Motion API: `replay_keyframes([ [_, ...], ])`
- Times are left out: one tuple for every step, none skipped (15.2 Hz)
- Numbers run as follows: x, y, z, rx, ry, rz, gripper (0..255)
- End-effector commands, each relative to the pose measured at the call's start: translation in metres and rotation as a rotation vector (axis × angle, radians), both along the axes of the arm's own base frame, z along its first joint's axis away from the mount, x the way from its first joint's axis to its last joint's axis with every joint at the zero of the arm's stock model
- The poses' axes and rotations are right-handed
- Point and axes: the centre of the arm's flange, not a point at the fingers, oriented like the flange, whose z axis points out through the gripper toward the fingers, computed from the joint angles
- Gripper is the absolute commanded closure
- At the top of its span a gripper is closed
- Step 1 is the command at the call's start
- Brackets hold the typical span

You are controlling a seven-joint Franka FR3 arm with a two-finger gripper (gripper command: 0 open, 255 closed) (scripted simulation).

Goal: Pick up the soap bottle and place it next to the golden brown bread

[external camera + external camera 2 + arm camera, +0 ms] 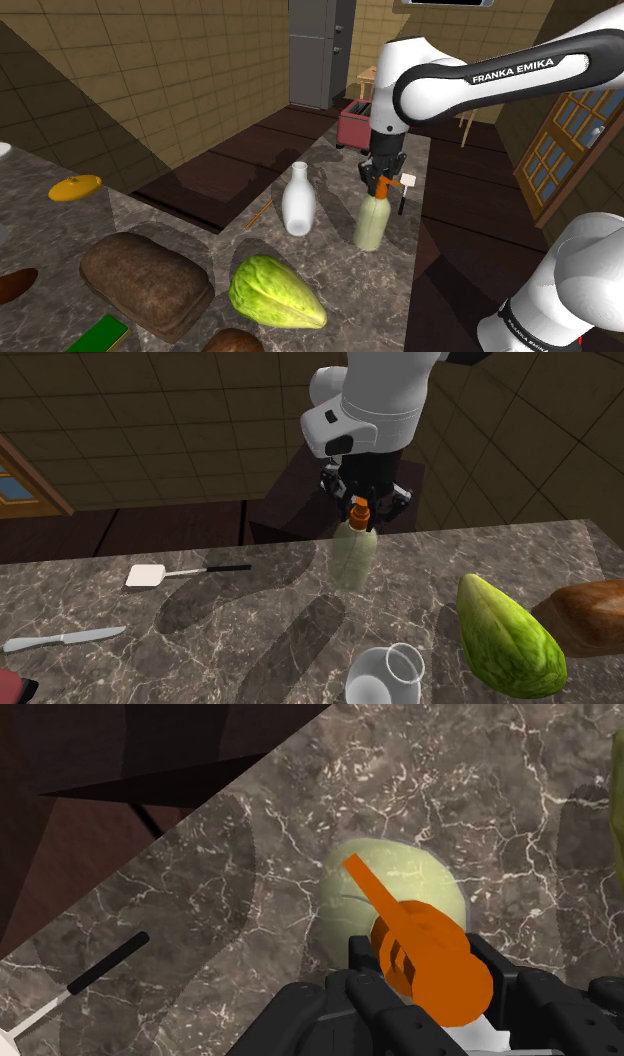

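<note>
The soap bottle [372, 224] has a pale green body and an orange pump top [380, 187]. It stands upright at the marble counter's far side. My black gripper [383, 178] comes straight down on it and is shut on the pump top. In the second exterior view the gripper [362, 508] clasps the orange top above the bottle [354, 555]. In the wrist view the orange pump [430, 959] sits between my fingers [366, 962], with the green body [352, 889] below. The brown bread loaf [145, 282] lies well nearer, toward the shoulder view's left, also seen as the loaf [592, 614].
A white vase [298, 200] stands beside the bottle, and a green leafy vegetable [273, 293] lies between it and the loaf. A white spatula [150, 574] and a knife [60, 640] lie on the counter [250, 652]. A red toaster [354, 122] sits at the far end.
</note>
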Motion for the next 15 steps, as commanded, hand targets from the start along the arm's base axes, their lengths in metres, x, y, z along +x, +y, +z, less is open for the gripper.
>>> replay_keyframes([
  [0.001,0.001,0.011,0.0,0.0,0.0,255],
  [0.001,0.001,0.016,0.0,0.0,0.0,255],
  [0.001,0.001,0.021,0.0,0.0,0.0,255],
  [0.001,0.001,0.027,0.0,0.0,0.0,255],
  [0.001,0.001,0.032,0.0,0.0,0.0,255],
  [0.001,0.001,0.037,0.0,0.0,0.0,255],
  [0.001,0.001,0.043,0.0,0.0,0.0,255],
  [0.001,0.001,0.048,0.0,0.0,0.0,255],
  [0.001,0.001,0.053,0.0,0.0,0.0,255],
  [0.001,0.001,0.058,0.0,0.0,0.0,255],
  [0.001,0.001,0.064,0.0,0.0,0.0,255],
  [0.001,0.001,0.069,0.0,0.0,0.0,255],
  [0.001,0.001,0.074,0.0,0.0,0.0,255],
  [0.001,0.001,0.08,0.0,0.0,0.0,255],
  [0.001,0.001,0.085,0.0,0.0,0.0,255],
])
